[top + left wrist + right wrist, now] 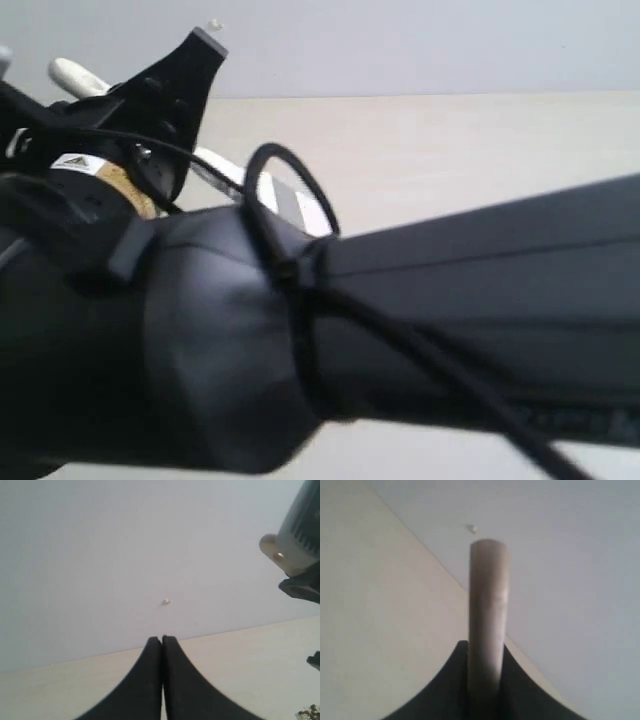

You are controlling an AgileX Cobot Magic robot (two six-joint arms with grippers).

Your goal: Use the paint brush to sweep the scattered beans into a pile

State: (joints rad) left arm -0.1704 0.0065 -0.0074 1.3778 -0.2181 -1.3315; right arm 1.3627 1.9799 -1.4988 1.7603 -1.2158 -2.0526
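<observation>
My right gripper is shut on the paint brush, whose pale wooden handle stands up between the black fingers. In the exterior view that gripper is at the upper left, and the handle's end pokes out past it. The brush's silver and white lower part shows just behind the arm. My left gripper is shut on nothing, well above the table. A few reddish-brown beans show at the very edge of the left wrist view. The pile cannot be made out.
A black arm with a cable fills most of the exterior view and hides the table in front. The pale table top runs back to a light grey wall with a small white bump on it.
</observation>
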